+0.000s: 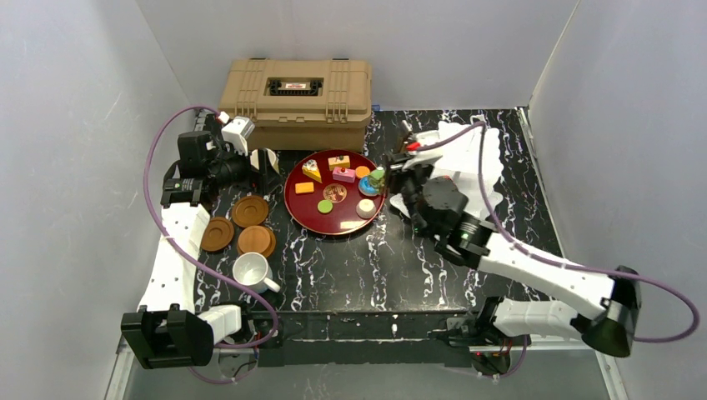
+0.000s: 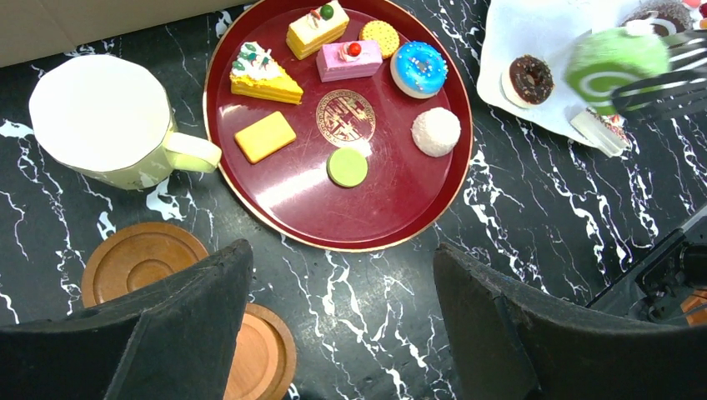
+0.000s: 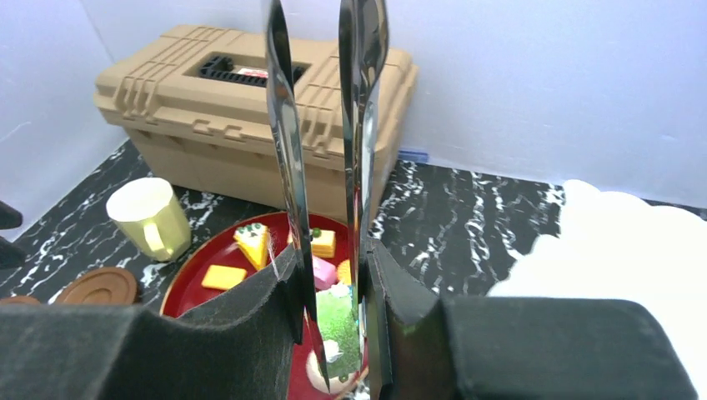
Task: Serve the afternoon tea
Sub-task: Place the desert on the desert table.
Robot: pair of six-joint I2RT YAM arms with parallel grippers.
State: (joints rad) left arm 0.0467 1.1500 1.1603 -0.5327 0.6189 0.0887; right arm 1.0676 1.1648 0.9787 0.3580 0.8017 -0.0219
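My right gripper (image 1: 403,173) (image 3: 333,260) is shut on metal tongs (image 3: 282,125). The tongs pinch a green roll cake (image 1: 377,177) (image 3: 338,321) above the right rim of the dark-red tray (image 1: 310,218); it also shows in the left wrist view (image 2: 613,58). Several toy cakes lie on the tray, among them a blue doughnut (image 2: 419,67) and a yellow wedge (image 2: 263,77). The white stand (image 1: 467,146) (image 2: 534,33) sits to the right and holds a chocolate doughnut (image 2: 531,79). My left gripper (image 1: 268,171) (image 2: 342,254) is open and empty, next to the pale-yellow mug (image 1: 265,157) (image 2: 100,121).
Three brown saucers (image 1: 250,211) (image 1: 218,234) (image 1: 256,241) lie left of the tray, with a white mug (image 1: 250,271) in front of them. A tan plastic case (image 1: 296,92) stands at the back. Grey walls close in both sides.
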